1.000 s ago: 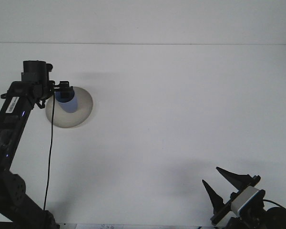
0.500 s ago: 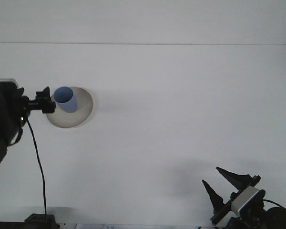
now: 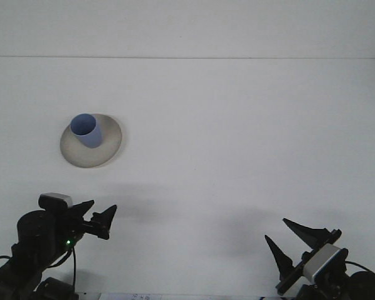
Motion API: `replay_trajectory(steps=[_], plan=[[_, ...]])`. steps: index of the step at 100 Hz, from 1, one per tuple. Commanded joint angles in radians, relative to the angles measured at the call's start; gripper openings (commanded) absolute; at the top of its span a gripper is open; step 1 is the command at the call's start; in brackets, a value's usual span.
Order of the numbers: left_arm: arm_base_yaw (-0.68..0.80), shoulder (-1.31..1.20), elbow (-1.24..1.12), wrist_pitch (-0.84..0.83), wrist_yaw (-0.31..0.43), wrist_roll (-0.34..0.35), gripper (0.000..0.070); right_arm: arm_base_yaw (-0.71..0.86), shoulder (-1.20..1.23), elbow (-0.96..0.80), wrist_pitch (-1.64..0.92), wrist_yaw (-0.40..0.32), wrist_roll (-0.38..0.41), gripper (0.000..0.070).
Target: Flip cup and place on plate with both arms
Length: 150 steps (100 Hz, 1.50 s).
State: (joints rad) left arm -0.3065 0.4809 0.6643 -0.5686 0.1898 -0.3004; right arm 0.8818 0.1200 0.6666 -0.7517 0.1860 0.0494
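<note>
The left pincer (image 3: 99,220) sits low at the near left corner of the white worktop (image 3: 237,137). Its two black fingers are spread apart and hold nothing. A small green light glows on the arm behind it. Farther back on the left lies a round, pale plate (image 3: 106,152). A blue cup (image 3: 86,129) stands on the plate with its open mouth up. It sits about in the middle of the plate, and it stands upright. Nothing touches the cup. The cup and plate are well apart from both arms. The right pincer (image 3: 294,240) is low at the near right corner. Its two pointed black fingers stick up and are spread wide, with nothing between them.
</note>
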Motion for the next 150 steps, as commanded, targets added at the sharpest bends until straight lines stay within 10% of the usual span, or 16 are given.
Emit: replay_trajectory(steps=[1,6,52,72,100,137,150], plan=[[-0.008,-0.018,0.014,0.016,0.002,-0.018,0.0277,0.009,0.005,0.004,0.01,-0.001,0.003,0.0203],[-0.009,-0.031,0.014,0.017,0.002,-0.014,0.0,0.009,0.005,0.004,0.01,-0.002,0.003,0.0],[-0.009,-0.12,0.014,0.075,0.006,-0.014,0.0016,0.009,0.005,0.005,0.012,0.0,0.011,0.0006],[-0.009,-0.134,0.015,0.113,0.006,-0.014,0.0016,0.007,0.016,0.008,0.196,0.172,0.104,0.0007],[-0.006,-0.137,0.015,0.129,0.006,-0.013,0.0013,0.007,0.016,0.008,0.366,0.182,0.104,0.0007],[0.144,-0.304,-0.251,0.461,-0.054,0.307,0.0014,0.007,0.016,0.008,0.382,0.181,0.104,0.0007],[0.205,-0.404,-0.435,0.563,-0.193,0.312,0.0014,0.007,0.016,0.008,0.381,0.181,0.104,0.0007]])
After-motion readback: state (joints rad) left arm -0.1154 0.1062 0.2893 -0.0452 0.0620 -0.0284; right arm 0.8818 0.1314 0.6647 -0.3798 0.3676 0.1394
